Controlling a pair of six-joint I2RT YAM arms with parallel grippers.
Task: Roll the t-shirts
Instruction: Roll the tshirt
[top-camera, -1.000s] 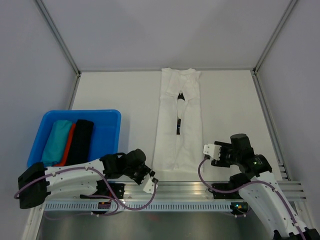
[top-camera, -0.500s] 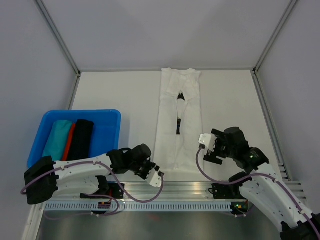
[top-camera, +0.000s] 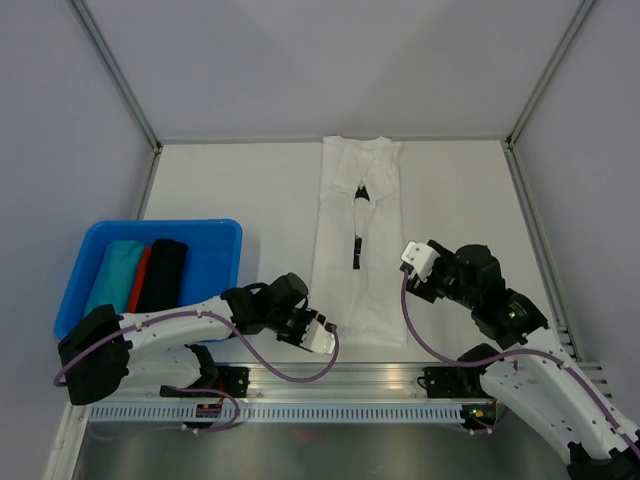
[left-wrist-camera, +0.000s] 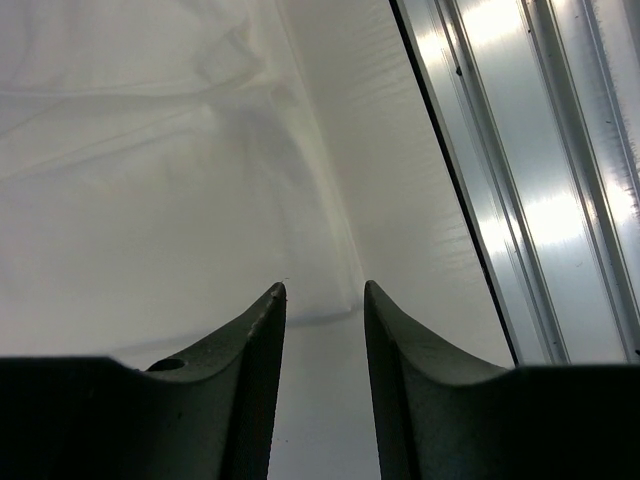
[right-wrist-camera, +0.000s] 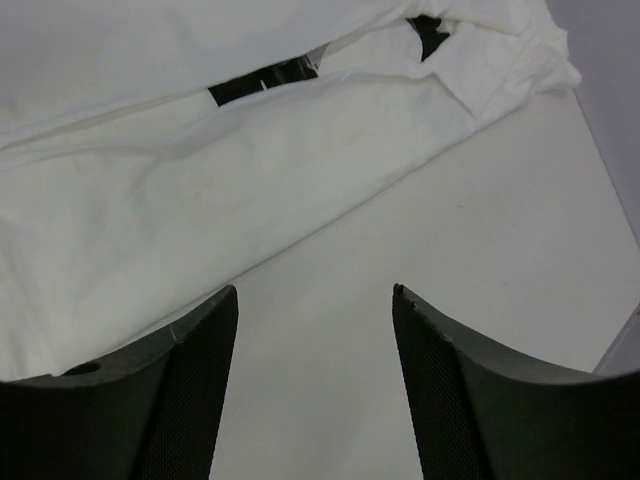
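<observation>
Poised with left tool (left-wrist-camera: 322, 290) narrowly parted, right tool (right-wrist-camera: 315, 290) wide, both empty, just short of white t-shirt (top-camera: 355, 300) flat on desk (top-camera: 230, 180). Liable to skew the roll by catching one layer.

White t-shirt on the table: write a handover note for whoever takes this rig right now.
Hands: left hand open, empty, over the near left corner of the white t-shirt; right hand open, empty, beside its right edge.
Shirt: folded into a long strip, lying flat mid-table, not yet rolled.
Done: teal roll, red roll and black roll lie in the blue bin.
Left: grip the near hem, roll the strip up, probably bin it.
</observation>
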